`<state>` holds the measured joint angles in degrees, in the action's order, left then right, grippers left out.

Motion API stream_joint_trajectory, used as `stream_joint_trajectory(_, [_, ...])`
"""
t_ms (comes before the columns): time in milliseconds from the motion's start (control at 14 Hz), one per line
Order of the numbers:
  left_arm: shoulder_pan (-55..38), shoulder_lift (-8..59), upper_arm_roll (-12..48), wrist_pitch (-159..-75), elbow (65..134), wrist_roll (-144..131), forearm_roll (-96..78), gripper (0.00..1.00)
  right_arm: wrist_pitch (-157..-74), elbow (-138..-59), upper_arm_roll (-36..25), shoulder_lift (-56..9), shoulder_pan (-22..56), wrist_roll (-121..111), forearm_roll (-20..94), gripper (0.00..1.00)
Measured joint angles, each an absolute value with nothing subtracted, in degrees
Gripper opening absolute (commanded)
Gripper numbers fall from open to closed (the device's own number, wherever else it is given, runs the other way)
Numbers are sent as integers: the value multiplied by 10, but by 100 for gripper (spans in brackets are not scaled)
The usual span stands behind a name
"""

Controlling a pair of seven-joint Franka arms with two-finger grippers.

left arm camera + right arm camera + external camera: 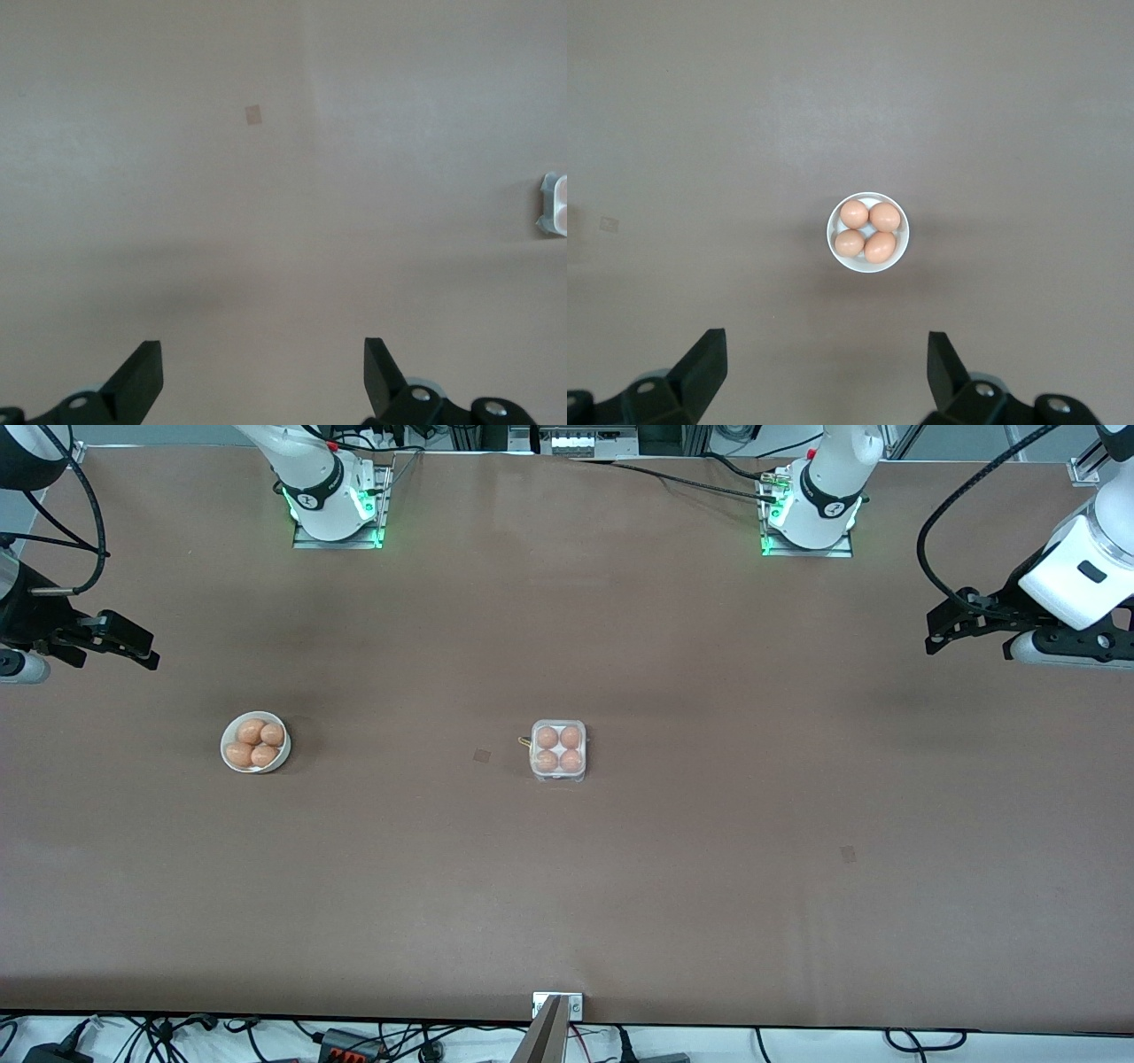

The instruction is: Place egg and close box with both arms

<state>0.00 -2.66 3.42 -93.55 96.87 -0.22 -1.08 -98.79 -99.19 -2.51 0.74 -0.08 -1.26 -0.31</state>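
The box (557,778), a small clear carton, sits mid-table with several brown eggs (559,748) in its cells; its lid seems to lie down over them. One corner of the box (551,205) shows in the left wrist view. A white bowl (225,746) with several more eggs (255,743) stands toward the right arm's end. My right gripper (133,646) hangs open and empty, in the air near that end. The right wrist view shows the right gripper (827,367) open, with the bowl (868,268) farther off. My left gripper (939,624) hangs open over the left arm's end, and the left gripper (263,372) has bare table under it.
Both arm bases (337,505) (811,514) stand along the table edge farthest from the front camera. Small tape patches (481,755) (848,854) mark the brown tabletop. A bracket (557,1005) sits at the edge nearest that camera, with cables below it.
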Motion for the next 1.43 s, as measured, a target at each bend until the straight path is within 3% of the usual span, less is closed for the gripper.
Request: stream_joint_trajectory(1429, [-6,-26,37,-922,967,-30,-11,100,-985,-988,-20,8,0,-20,-3,100])
